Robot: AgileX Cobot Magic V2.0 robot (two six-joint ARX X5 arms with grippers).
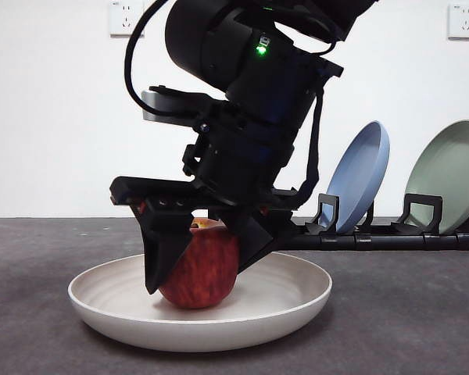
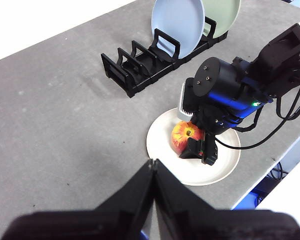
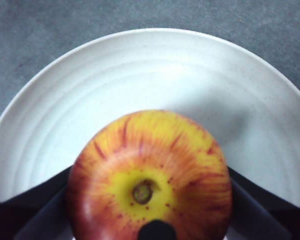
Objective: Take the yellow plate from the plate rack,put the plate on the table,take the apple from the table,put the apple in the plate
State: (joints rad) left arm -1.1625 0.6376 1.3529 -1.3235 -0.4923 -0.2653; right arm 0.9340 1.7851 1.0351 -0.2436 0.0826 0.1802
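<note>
The yellow plate (image 1: pixel 297 301) (image 2: pixel 225 160) (image 3: pixel 140 65) lies flat on the table (image 1: pixel 414 312) (image 2: pixel 55 125), cream-white and wide. The apple (image 1: pixel 199 266) (image 2: pixel 182 135) (image 3: pixel 150 175) rests upright in its middle, stem up, red with a yellow top. My right gripper (image 1: pixel 199 277) (image 2: pixel 197 150) (image 3: pixel 150 185) comes down from above, one black jaw pressed to each side of the apple. My left gripper (image 2: pixel 153 165) hangs shut and empty above bare table, well short of the plate. The plate rack (image 1: pixel 375 238) (image 2: pixel 140 70) stands beyond the plate.
A blue plate (image 1: pixel 363 176) (image 2: pixel 177 25) and a pale green plate (image 1: pixel 449 176) (image 2: pixel 222 15) stand upright in the rack's far slots; the near slots hold nothing. In the left wrist view the table's edge runs close beside the yellow plate.
</note>
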